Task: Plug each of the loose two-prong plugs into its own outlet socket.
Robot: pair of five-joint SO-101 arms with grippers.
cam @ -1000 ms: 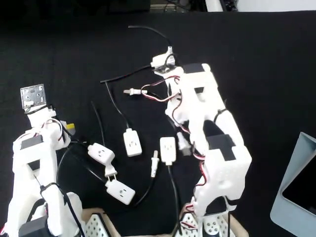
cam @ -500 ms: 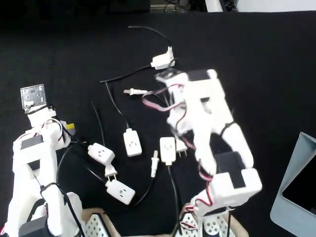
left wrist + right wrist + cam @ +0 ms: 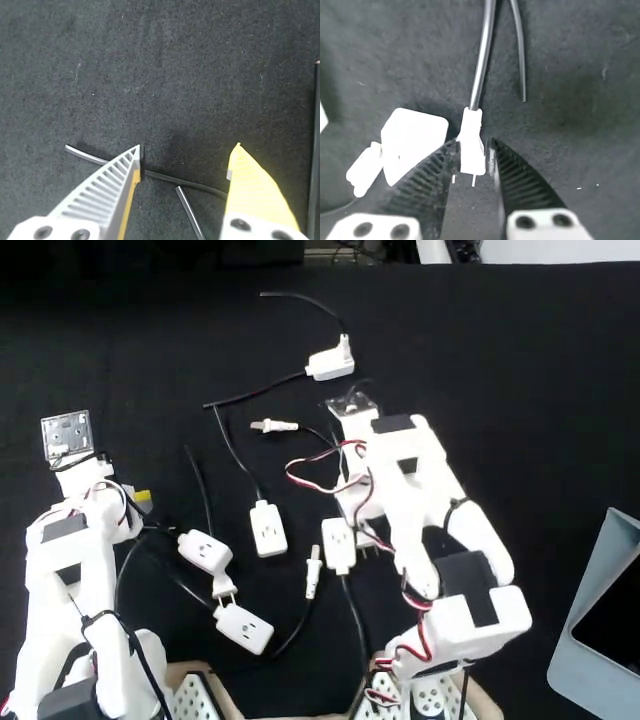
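Light falls evenly from above onto the black cloth of the bench point(image 3: 540, 360), which soaks it up and gives back no glare. Against it the white arms point(image 3: 415, 480) and sockets point(image 3: 268, 528) stand out bright, their faces almost washed out. In the right wrist view soft shadows lie on the cloth around the plug point(image 3: 471, 145) and the socket point(image 3: 412, 137), and the dark fingers point(image 3: 427, 182) show little relief. The left wrist view is dimmer, with a faint dark patch near the cable point(image 3: 190, 183).
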